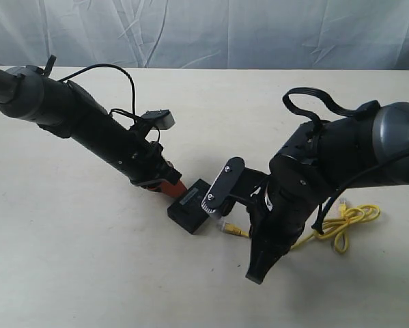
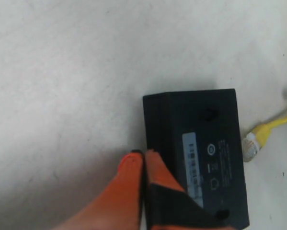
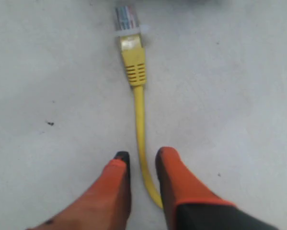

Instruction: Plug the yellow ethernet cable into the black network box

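The black network box (image 1: pixel 190 205) lies flat on the table, its white label strip (image 2: pixel 191 163) facing up. My left gripper (image 2: pixel 144 154) is shut, and its orange fingertips (image 1: pixel 171 186) rest against the box's edge. The yellow ethernet cable (image 3: pixel 139 110) runs between the fingers of my right gripper (image 3: pixel 142 160), which stands open around it without clamping. The cable's clear plug (image 3: pixel 126 19) lies on the table just short of the box (image 2: pixel 200 124), apart from it. The same plug (image 2: pixel 251 146) also shows beside the box in the left wrist view. The cable's knotted loop (image 1: pixel 344 222) lies to the right.
The white table (image 1: pixel 88 273) ends at a pale curtain (image 1: pixel 204 31) behind. The bulky right arm (image 1: pixel 341 154) hangs over the cable's middle and hides my right fingers in the exterior view. The left arm (image 1: pixel 74 116) reaches in from the far left.
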Controlling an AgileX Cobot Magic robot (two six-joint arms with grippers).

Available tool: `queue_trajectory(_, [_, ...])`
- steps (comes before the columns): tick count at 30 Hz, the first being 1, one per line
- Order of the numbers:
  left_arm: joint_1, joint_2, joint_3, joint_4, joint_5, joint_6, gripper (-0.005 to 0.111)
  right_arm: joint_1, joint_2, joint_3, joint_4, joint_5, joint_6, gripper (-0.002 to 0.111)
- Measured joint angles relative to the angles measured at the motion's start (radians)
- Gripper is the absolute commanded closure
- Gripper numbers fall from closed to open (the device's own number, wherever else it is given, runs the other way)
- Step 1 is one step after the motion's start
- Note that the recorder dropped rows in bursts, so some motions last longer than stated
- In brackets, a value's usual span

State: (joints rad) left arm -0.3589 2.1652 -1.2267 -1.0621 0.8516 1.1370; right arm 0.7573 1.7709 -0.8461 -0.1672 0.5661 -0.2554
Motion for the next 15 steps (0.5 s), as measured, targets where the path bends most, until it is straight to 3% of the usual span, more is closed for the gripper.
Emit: queue_trajectory(15, [0.000, 0.000, 0.000, 0.021, 0.021, -0.008, 0.107, -0.034, 0.001, -0.024, 0.048, -0.052, 0.019, 0.076])
